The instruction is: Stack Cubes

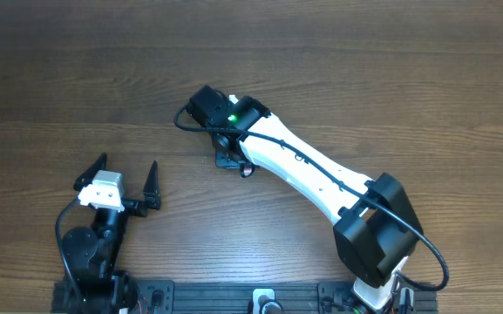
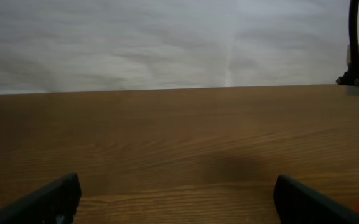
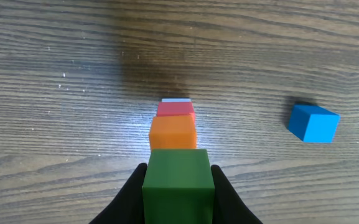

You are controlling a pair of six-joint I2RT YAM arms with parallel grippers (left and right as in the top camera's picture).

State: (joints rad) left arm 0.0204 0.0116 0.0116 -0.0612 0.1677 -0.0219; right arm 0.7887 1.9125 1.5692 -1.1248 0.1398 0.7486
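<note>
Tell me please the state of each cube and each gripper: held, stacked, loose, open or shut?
green cube: held in the right gripper, right over the orange cube.
orange cube: stacked on the red cube.
red cube: under the orange cube.
light blue cube: under the red cube.
blue cube: loose on the table, apart from the stack.
left gripper: open, empty.

Cubes: 5 total. 1 green cube [image 3: 178, 180], 1 orange cube [image 3: 173, 133], 1 red cube [image 3: 176, 109], 1 blue cube [image 3: 314, 122], 1 light blue cube. Arms: 2, left arm [image 1: 103, 228] and right arm [image 1: 308, 173]. Counter [image 1: 408, 78]: 1.
</note>
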